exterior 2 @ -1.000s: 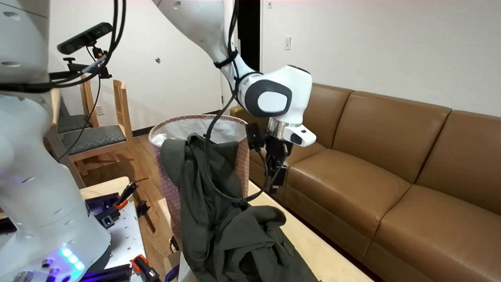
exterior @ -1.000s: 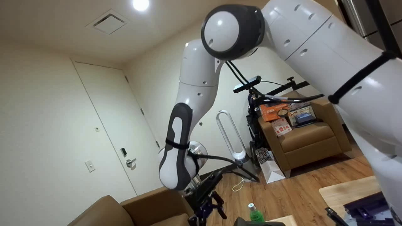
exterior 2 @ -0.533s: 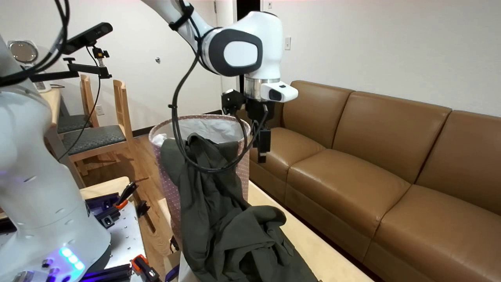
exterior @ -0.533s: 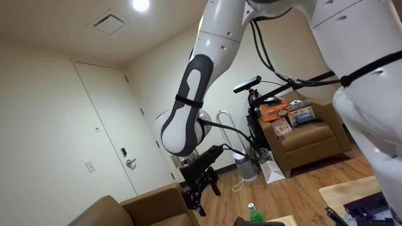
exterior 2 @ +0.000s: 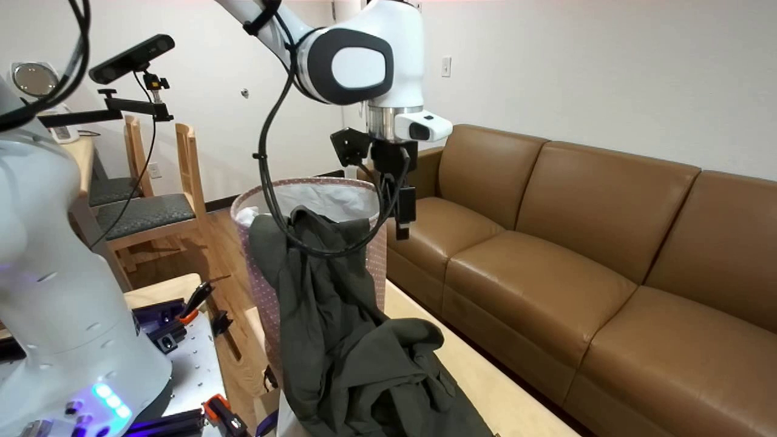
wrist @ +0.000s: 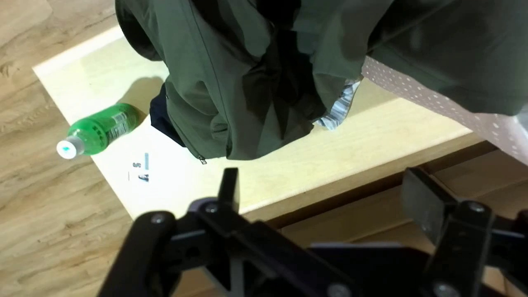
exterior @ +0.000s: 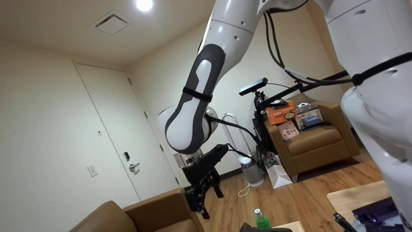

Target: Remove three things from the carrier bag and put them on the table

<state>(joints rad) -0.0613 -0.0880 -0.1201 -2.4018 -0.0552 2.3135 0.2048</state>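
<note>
In an exterior view my gripper [exterior: 212, 205] hangs in the air, its fingers spread wide with nothing between them; a green bottle [exterior: 263, 221] stands to the right, at an end of the table [exterior: 294, 227].

In an exterior view I also find what I take for the carrier bag [exterior 2: 264, 297] — tall, dotted, upright, its round mouth facing up. A dark green garment [exterior 2: 346, 340] drapes over its near rim and runs down to the near right, onto the table. My fingertips hang to the right of the bag, on the side of the sofa [exterior 2: 534, 291]. So the coming reach, as I judge it, goes left, and I want height first: here the tips look lower than the rim. What lies inside I cannot make out.

In the wrist view the table's edge shows between the fingers. The garment lies ahead, the bag's dotted wall off to the far right. A striped cloth [wrist: 340, 107] peeks from under the garment — loose folds could snag a fingertip if I come in low.
</note>
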